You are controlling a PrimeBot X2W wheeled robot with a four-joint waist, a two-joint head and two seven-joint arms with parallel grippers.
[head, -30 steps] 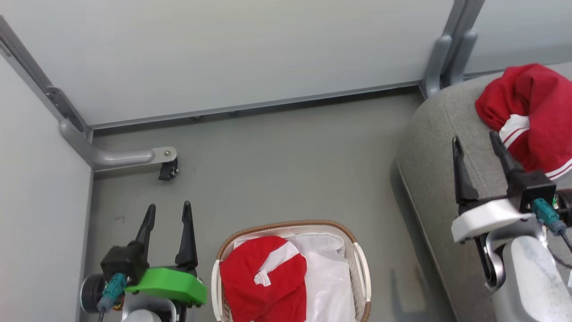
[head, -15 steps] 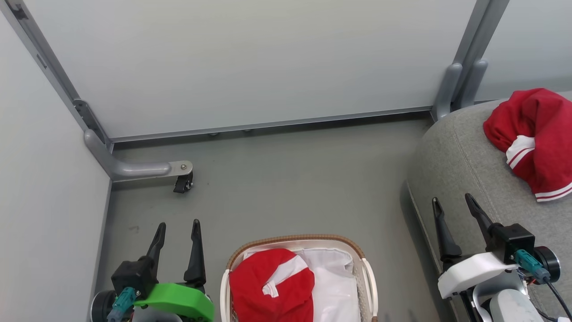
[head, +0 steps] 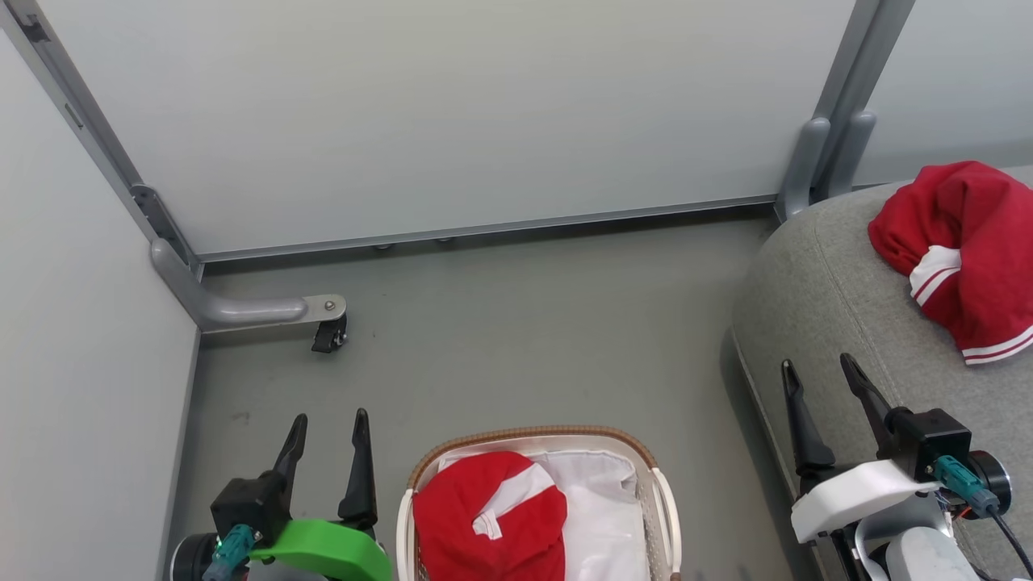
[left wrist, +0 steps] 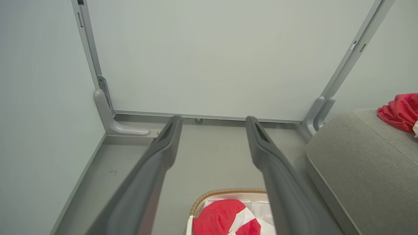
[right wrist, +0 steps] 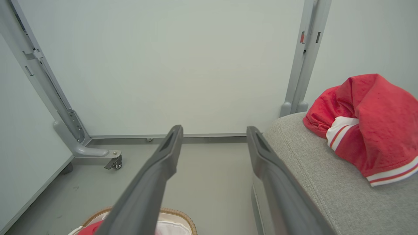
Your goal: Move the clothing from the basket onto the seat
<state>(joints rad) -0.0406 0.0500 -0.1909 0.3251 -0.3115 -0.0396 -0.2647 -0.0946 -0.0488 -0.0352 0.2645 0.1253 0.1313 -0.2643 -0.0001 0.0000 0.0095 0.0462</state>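
Red clothing point(head: 476, 528) in basket point(head: 533, 433), on white liner point(head: 604, 516).

A staged laboratory test bay is indicated. Ahead of the left gripper point(head: 331, 415), pale partition panels point(head: 452, 121) in grey metal frames and a castor foot point(head: 266, 308) are seen on bare grey floor point(head: 524, 323). An upholstered seat point(head: 815, 282) is set just right of the right gripper point(head: 816, 361).

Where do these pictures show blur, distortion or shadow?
Head view: even light, soft shadow on the floor beside the seat. Left wrist view: near fingers blurred, frame post leans, wide-angle. Right wrist view: clothing sharp, fingers blurred.
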